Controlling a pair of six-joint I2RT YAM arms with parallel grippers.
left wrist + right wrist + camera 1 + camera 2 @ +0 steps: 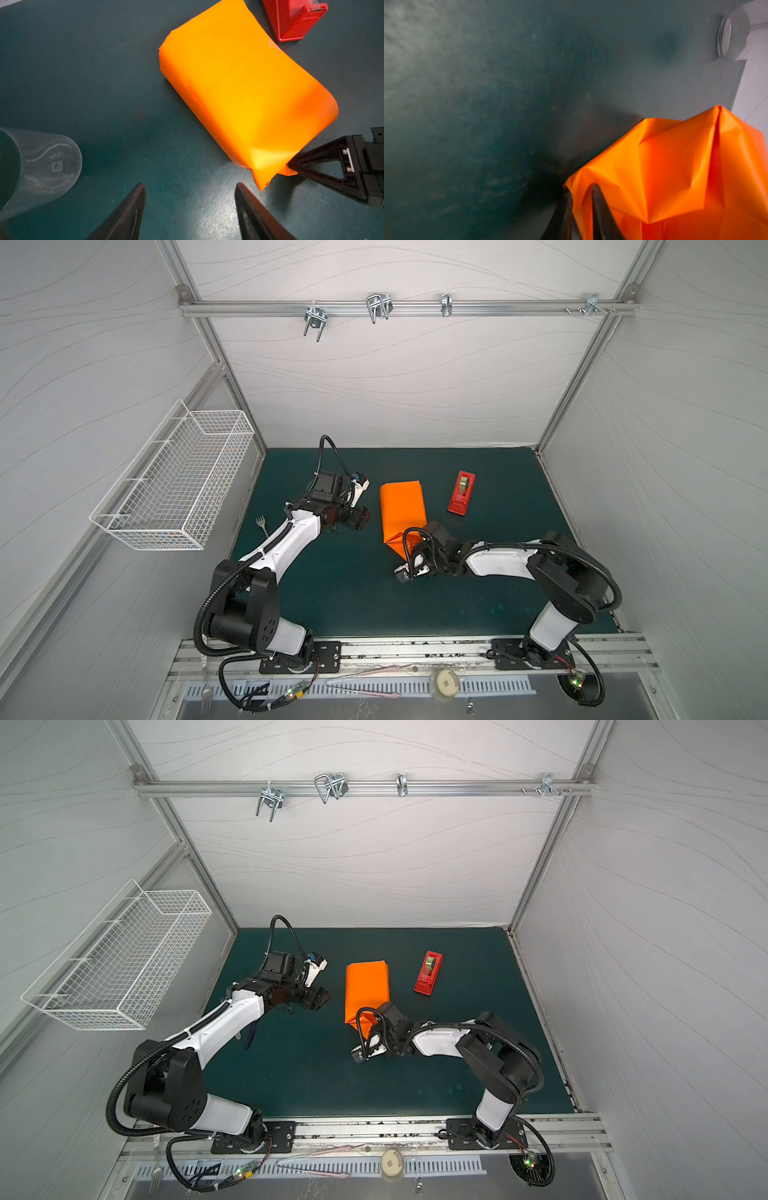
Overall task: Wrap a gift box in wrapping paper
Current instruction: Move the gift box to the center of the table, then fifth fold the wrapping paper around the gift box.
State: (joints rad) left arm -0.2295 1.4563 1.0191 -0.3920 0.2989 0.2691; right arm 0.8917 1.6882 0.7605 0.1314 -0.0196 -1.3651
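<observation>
Green mat point(353, 593): right tool point(581, 191) pinches wrapping paper point(402, 510); left tool point(189, 185) apart; red dispenser point(461, 492), seemingly a clear cup point(41, 166) nearby.

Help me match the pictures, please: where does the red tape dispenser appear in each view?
In a top view: the tape dispenser lies right of the wrapping paper.
In a top view: the tape dispenser, likewise right of the wrapping paper.
Left wrist: the tape dispenser, cropped at the picture's edge, just beyond the wrapping paper.
Right wrist: not in it.
Shared landmark: the orange wrapping paper, in all four views.
</observation>
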